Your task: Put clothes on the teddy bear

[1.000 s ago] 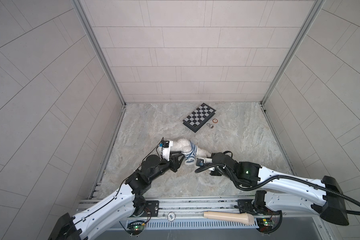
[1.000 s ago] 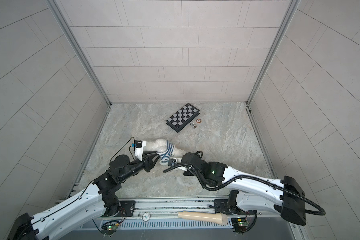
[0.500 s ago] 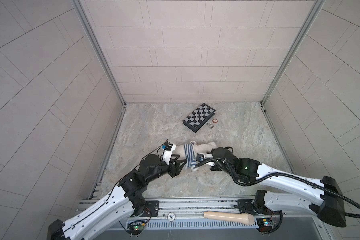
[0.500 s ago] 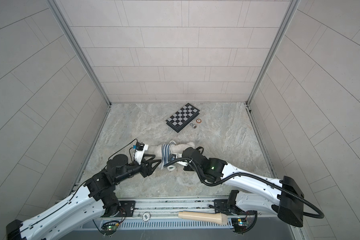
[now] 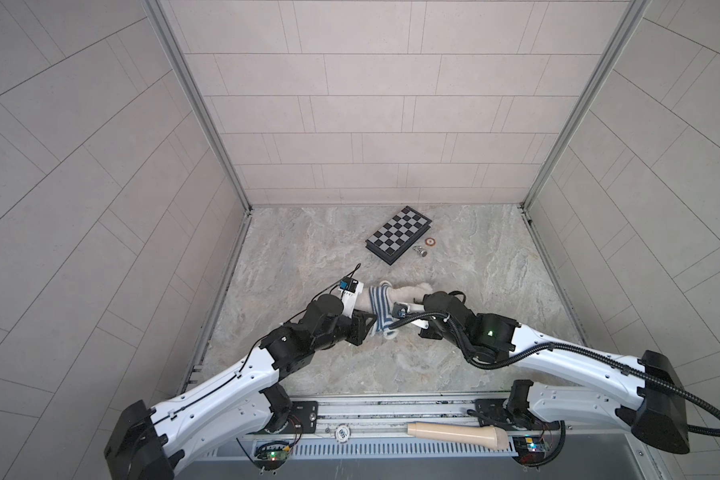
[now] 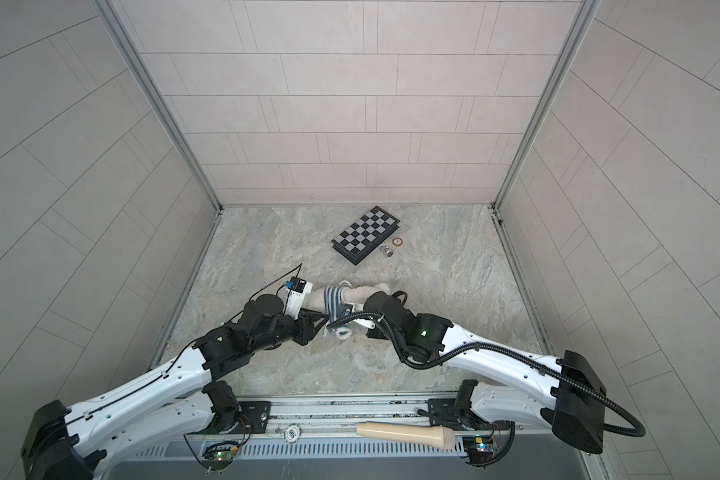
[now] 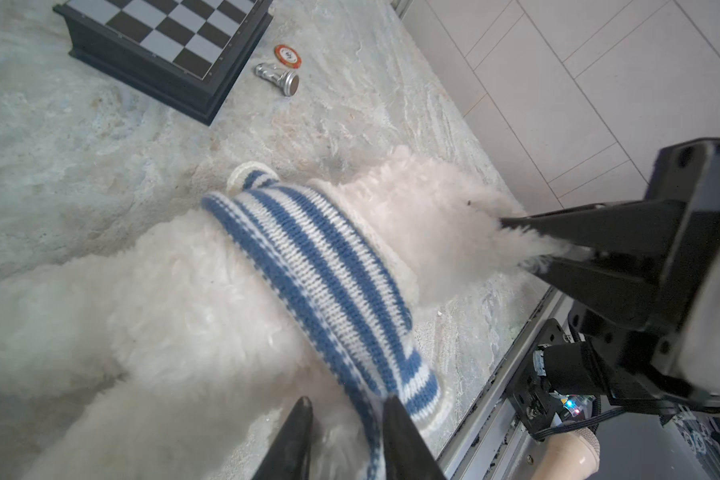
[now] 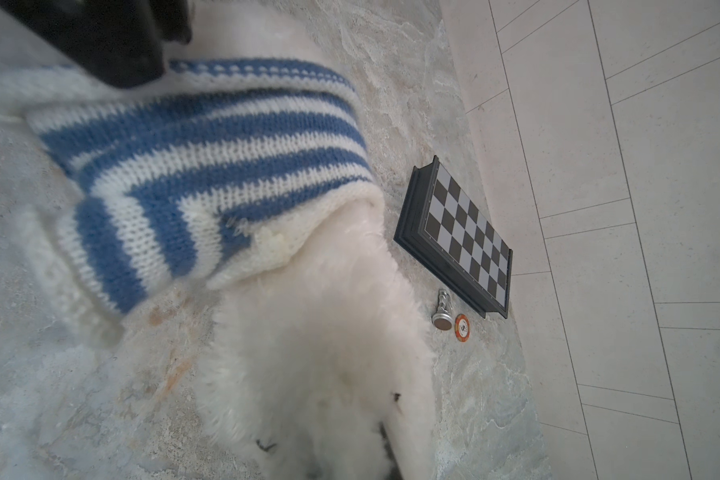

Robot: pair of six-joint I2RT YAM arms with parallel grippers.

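The teddy bear [image 5: 408, 293] [image 6: 362, 294], fluffy and white, lies on the stone floor between my two grippers. A blue-and-white striped shirt [image 5: 380, 303] [image 7: 316, 257] [image 8: 192, 166] sits bunched round its middle. The left gripper [image 5: 367, 323] [image 7: 346, 428] is open around the shirt's lower hem, which runs between its fingers along with some fur. The right gripper [image 5: 422, 299] [image 7: 516, 243] pinches the bear's fur beyond the shirt's white edge. In the right wrist view thick fur [image 8: 316, 340] buries its jaws.
A small chessboard [image 5: 398, 235] [image 8: 462, 237] lies further back, with a silver chess piece [image 5: 420, 250] and an orange chip [image 5: 430, 241] beside it. A beige handle-shaped object [image 5: 454, 434] rests on the front rail. Tiled walls enclose three sides.
The right gripper has swung its end of the bear back, away from the front rail. The left gripper let go, drew back, then returned to the shirt's hem, still open.
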